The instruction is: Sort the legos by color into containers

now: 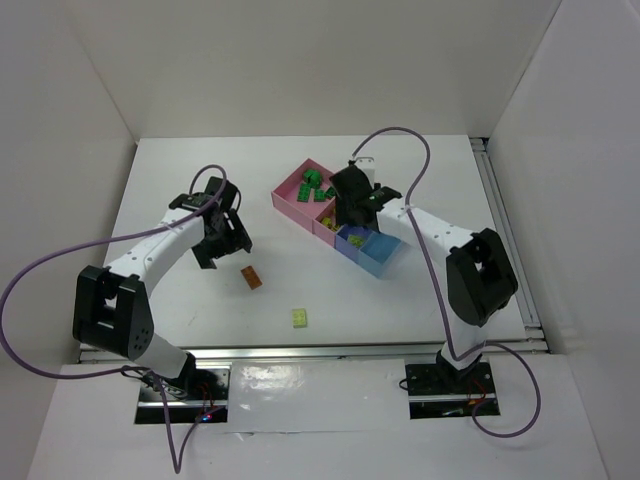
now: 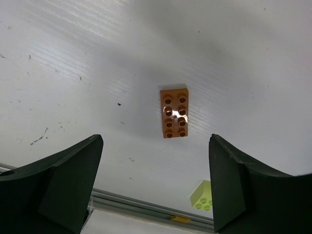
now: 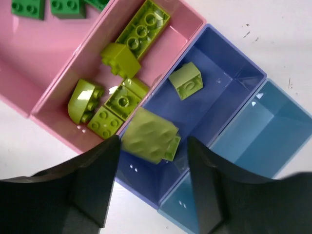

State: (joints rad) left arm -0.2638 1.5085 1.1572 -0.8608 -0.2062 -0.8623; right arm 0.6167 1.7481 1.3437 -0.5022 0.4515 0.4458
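Observation:
My left gripper [image 2: 155, 146] hangs open above the table, with the orange-brown lego [image 2: 174, 113] lying flat just ahead of its fingers [image 1: 252, 277]. A pale lime lego [image 2: 204, 195] lies near the table's front edge [image 1: 300, 317]. My right gripper [image 3: 152, 146] is open over the containers [image 1: 340, 225]. A blurred lime lego [image 3: 148, 135] sits loose between its jaws, with a gap on the right side, above the periwinkle bin [image 3: 219, 102]. That bin holds another lime lego [image 3: 186, 80]. The small pink bin [image 3: 58, 83] holds several lime legos, and the big pink bin [image 1: 292, 195] holds dark green ones [image 1: 315, 185].
The light blue bin [image 3: 265, 131] at the row's end has nothing in it. A metal rail [image 2: 146, 207] runs along the table's front edge. White walls enclose the table at the back and sides.

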